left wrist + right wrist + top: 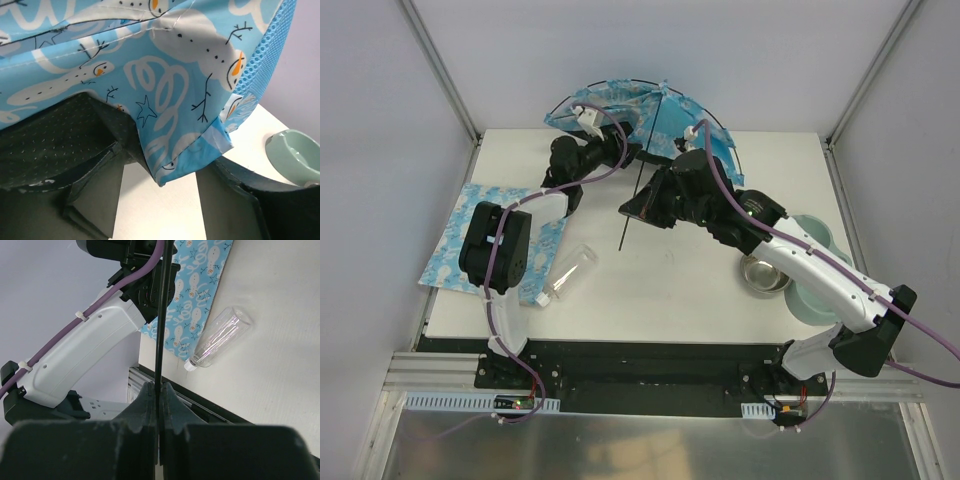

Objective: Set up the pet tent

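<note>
Two arms met the small blue printed fabric pet tent [620, 105] at the bench's [670, 290] far edge: right end effector [160, 405] clamped its thin black pole [161, 315], left end effector [162, 195] stood apart astride the hem [190, 150]. Seemed light, floppy; pole the surer hold.

A blue fabric pet tent [165, 85] with white snowman print fills the view from 9 through 2 o'clock, its blue mesh panel [265, 52] at 2. One stitched corner hangs between the left claw's [170, 165] parted dark fingers [55, 145], over the white counter [160, 210]. A pale green bowl [295, 155] sits at 4 o'clock.
</note>
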